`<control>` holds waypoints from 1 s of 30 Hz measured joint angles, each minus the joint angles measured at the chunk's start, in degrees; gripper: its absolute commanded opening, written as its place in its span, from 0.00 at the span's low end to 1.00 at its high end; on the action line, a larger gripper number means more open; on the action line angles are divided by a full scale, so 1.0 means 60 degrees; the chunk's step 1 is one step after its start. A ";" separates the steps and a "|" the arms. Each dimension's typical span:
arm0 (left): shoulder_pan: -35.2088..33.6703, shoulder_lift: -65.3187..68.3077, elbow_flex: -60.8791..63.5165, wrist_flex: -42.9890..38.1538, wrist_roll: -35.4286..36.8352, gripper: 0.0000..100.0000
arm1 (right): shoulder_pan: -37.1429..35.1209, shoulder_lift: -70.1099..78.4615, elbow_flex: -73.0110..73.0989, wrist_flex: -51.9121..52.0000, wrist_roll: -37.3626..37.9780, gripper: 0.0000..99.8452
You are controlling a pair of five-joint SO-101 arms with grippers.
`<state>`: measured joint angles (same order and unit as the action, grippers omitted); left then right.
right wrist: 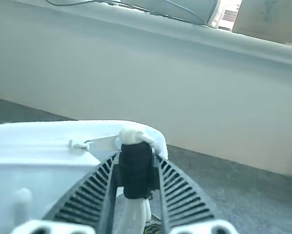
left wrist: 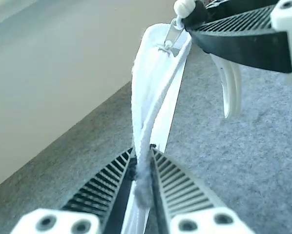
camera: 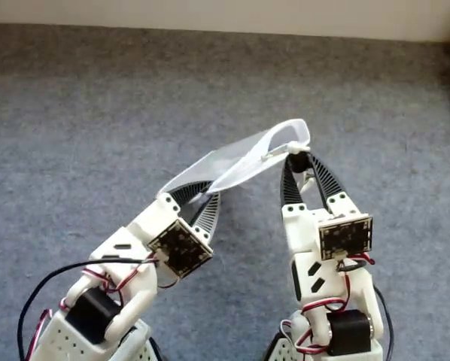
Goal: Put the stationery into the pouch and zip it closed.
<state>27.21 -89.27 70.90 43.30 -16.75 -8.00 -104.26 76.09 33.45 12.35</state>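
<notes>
Hanging in the air between the two arms, the translucent white pouch [camera: 240,162] is stretched from one gripper to the other above the grey carpet [camera: 97,98], and no part of it touches the floor. The left gripper [left wrist: 142,153] is clamped on one end of the pouch, its ribbed black fingers [left wrist: 104,183] pressed together on the pinched edge. The right gripper [right wrist: 136,156] is clamped on the black zipper tab [right wrist: 136,170] at the opposite end, with that tab squeezed between its two fingers. A small white bead [right wrist: 131,134] sits at the top of the tab, and a thin metal pull [right wrist: 103,143] runs from it to the zipper slider [right wrist: 80,145]. The slider lies close to the pouch's end beside the right gripper. A white looped strip [left wrist: 229,87] dangles below the right gripper's fingers. What is inside the pouch cannot be made out through its cloudy wall, and whether the zip is fully shut cannot be told. A pale wall [camera: 210,11] borders the far edge of the carpet.
</notes>
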 measured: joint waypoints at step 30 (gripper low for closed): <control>-0.2315 -0.2300 0.0015 0.0850 0.1158 0.01 | 0.0425 0.0000 0.0015 -0.0147 -0.0015 0.00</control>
<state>13.32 -103.08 70.99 48.40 -9.80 -5.45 -104.26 76.18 32.57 12.26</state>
